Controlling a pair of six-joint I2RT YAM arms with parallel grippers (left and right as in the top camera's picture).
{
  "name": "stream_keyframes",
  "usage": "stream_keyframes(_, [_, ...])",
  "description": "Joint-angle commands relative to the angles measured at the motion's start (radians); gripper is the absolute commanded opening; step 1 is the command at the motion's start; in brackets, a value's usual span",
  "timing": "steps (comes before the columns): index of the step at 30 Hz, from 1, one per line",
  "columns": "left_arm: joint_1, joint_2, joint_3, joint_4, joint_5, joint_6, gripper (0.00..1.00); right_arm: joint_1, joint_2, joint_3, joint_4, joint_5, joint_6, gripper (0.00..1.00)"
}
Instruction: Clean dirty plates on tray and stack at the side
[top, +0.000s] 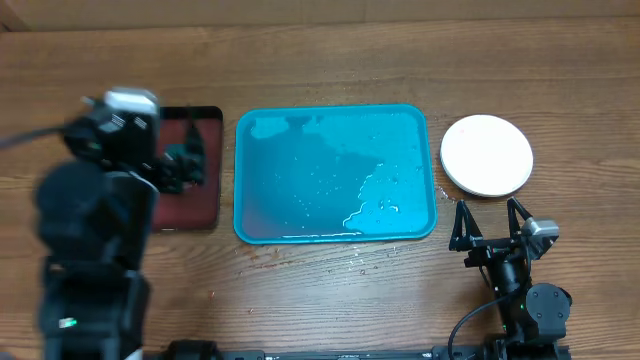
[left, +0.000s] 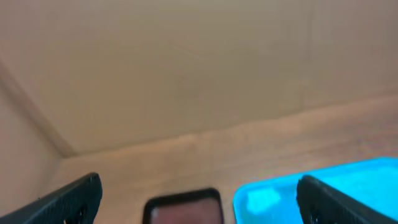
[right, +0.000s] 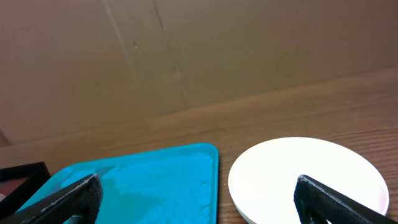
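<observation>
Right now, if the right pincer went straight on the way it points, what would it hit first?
Either the white plate or the upright panel behind the table, both ahead of the open right pincer. Height is unclear, so it might meet the plate or pass above the rim.

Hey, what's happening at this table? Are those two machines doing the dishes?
Two robot arms are cleaning plates, but neither holds anything right now. The blue tray is bare apart from water drops, and a white plate sits on the table to its right; whether more lie under it is unclear. The left arm hangs over a small black tray, and the right arm waits near the plate, both with jaws wide open.
</observation>
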Motion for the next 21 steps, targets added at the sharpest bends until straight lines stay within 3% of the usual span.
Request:
stream_keyframes(1, [-0.005, -0.159, -0.301, 0.203, 0.094, 0.064, 1.0, 0.006, -0.007, -0.01, 0.006, -0.008, 0.003, 1.0])
stream_keyframes(12, [-0.005, -0.564, -0.896, 0.541, 0.1, 0.069, 1.0, 0.006, -0.007, -0.01, 0.006, -0.008, 0.003, 1.0])
stream_keyframes(21, [-0.005, -0.794, -1.136, 0.632, 0.119, 0.068, 1.0, 0.006, -0.007, -0.01, 0.006, -0.008, 0.003, 1.0])
